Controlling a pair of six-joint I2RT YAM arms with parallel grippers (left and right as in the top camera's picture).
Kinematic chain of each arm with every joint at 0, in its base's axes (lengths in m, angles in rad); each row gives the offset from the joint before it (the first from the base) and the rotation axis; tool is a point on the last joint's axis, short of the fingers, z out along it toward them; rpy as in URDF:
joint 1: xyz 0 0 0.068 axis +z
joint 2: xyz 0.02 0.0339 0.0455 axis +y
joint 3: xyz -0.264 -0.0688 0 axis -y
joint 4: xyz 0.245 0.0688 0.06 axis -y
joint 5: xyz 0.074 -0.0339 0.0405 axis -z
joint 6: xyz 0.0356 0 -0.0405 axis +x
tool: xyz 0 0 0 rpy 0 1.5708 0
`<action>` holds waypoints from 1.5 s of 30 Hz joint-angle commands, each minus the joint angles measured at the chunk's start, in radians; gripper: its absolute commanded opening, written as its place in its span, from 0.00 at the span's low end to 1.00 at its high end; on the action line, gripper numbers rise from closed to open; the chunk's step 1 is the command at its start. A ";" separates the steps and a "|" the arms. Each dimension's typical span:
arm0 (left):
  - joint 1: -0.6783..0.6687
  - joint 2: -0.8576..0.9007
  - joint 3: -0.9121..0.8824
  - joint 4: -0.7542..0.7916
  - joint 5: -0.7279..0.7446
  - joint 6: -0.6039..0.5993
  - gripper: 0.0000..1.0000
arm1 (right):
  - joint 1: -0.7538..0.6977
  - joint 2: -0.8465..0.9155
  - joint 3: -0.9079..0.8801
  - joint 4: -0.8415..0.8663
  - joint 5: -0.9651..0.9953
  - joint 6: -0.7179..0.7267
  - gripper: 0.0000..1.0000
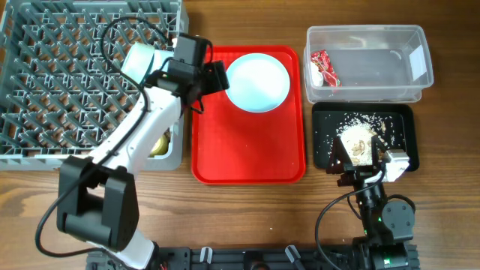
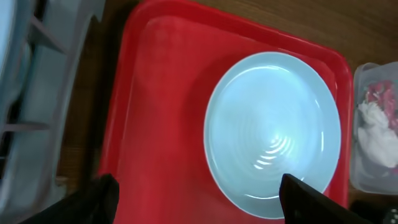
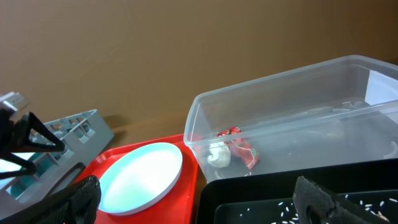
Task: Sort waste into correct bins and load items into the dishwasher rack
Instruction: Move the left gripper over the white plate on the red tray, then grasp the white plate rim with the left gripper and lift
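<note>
The pale blue plate [image 1: 257, 81] lies on the red serving tray [image 1: 247, 150]; it also shows in the left wrist view [image 2: 270, 134] and the right wrist view [image 3: 140, 174]. My left gripper [image 1: 217, 76] is open and empty, just left of the plate's rim, with its fingers [image 2: 202, 205] spread over the tray. The red-and-white wrapper [image 1: 324, 67] lies in the clear tub [image 1: 420, 45], and shows in the right wrist view [image 3: 235, 149]. Brownish-white food scraps [image 1: 358, 139] lie in the black tray [image 1: 322, 127]. My right gripper [image 3: 202, 205] is open and empty over the black tray's near end [image 1: 358, 161].
The grey dishwasher rack [image 1: 60, 82] stands at the far left, its right edge under my left arm. A yellowish item [image 1: 159, 142] sits in the rack's front right corner. Loose rice grains [image 3: 280, 211] lie on the black tray.
</note>
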 commanded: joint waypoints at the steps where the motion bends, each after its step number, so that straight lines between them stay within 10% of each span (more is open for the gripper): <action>1: -0.016 0.064 0.022 0.021 0.083 -0.017 0.84 | 0.005 -0.011 -0.001 0.007 0.020 0.007 1.00; 15: -0.056 0.269 0.276 -0.076 -0.005 0.063 0.78 | 0.005 -0.011 -0.001 0.007 0.020 0.007 1.00; 29: -0.060 0.427 0.282 -0.079 -0.005 0.067 0.39 | 0.005 -0.011 -0.001 0.007 0.020 0.007 1.00; 33: -0.060 0.428 0.282 -0.084 -0.003 0.066 0.04 | 0.005 -0.011 -0.001 0.007 0.020 0.007 1.00; 45: -0.045 0.105 0.282 -0.278 -0.243 0.196 0.04 | 0.005 -0.011 -0.001 0.007 0.020 0.007 1.00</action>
